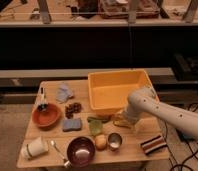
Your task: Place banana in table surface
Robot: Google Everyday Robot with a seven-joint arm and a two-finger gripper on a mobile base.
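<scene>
The banana is a small pale yellow fruit lying on the light brown wooden table surface, just in front of the yellow bin. My gripper hangs at the end of the white arm, which reaches in from the right. It is right over the banana's right end and hides part of it. I cannot tell whether the gripper touches the banana.
A big yellow bin stands behind the gripper. A green item, a blue sponge and a red-orange bowl lie to the left. A purple bowl, a round fruit, a metal cup and a striped sponge sit along the front.
</scene>
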